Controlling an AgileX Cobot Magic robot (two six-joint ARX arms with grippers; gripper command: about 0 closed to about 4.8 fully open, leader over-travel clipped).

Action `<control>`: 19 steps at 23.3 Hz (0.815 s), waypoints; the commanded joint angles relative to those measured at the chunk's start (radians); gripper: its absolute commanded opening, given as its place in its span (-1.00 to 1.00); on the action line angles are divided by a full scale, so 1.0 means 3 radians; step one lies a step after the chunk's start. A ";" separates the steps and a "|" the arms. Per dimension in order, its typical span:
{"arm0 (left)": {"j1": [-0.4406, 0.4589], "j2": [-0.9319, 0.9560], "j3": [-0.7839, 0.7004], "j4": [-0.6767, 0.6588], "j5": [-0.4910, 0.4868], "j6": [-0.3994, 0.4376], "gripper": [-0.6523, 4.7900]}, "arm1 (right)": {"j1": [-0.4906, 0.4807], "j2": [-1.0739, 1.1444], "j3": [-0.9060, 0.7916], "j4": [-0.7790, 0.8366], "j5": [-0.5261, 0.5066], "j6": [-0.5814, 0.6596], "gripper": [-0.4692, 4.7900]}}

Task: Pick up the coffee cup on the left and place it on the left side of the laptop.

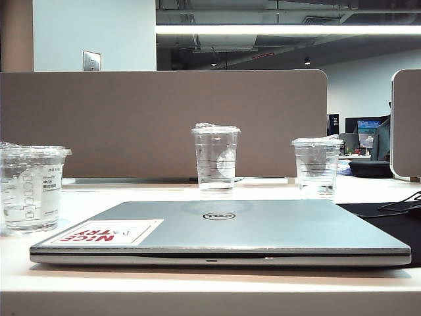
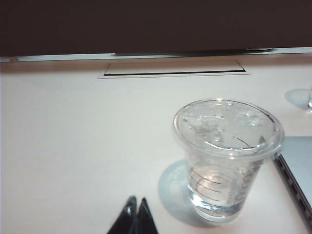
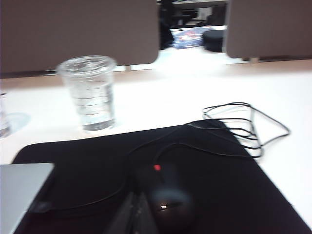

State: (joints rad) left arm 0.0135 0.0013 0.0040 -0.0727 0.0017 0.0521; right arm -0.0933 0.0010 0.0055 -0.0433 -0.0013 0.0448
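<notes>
The coffee cup (image 1: 31, 187), short and clear with a lid and a white sticker, stands on the white table left of the closed silver laptop (image 1: 263, 227). The left wrist view shows the same cup (image 2: 226, 156) upright with water in it, close beside the laptop's edge (image 2: 297, 170). My left gripper (image 2: 136, 201) is shut and empty, a little short of the cup and off to one side. Over a black mouse pad (image 3: 234, 195), my right gripper (image 3: 138, 196) is shut and empty beside a black mouse (image 3: 168, 202). Neither gripper shows in the exterior view.
A taller clear cup (image 1: 216, 158) and a short clear cup (image 1: 317, 166) stand behind the laptop, before a grey partition (image 1: 131, 112). That short cup (image 3: 90, 92) stands just beyond the mouse pad, where a thin black cable (image 3: 243, 126) loops. A cable hatch (image 2: 173, 68) lies in the table.
</notes>
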 commanded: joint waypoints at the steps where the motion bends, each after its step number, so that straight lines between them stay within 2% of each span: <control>1: 0.0003 0.0000 0.0011 0.0008 -0.0018 0.0001 -0.78 | -0.0103 -0.0005 -0.0014 0.0057 0.0006 -0.0001 -0.84; 9: 0.0003 0.0000 0.0011 -0.0100 -0.0017 0.0001 -0.78 | -0.0118 -0.0005 -0.0014 0.0057 0.0006 -0.0001 -0.84; 16: 0.0003 0.0000 0.0010 -0.0052 -0.0006 -0.0015 -0.78 | 0.0106 -0.0005 -0.0014 0.0057 0.0006 -0.0001 -0.84; 19: 0.0004 0.0000 0.0010 -0.0043 -0.0006 -0.0027 -0.78 | 0.0107 -0.0005 -0.0014 0.0057 0.0006 -0.0001 -0.84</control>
State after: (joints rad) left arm 0.0132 0.0013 0.0040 -0.1009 -0.0010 0.0498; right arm -0.0620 0.0010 0.0055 -0.0433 -0.0010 0.0448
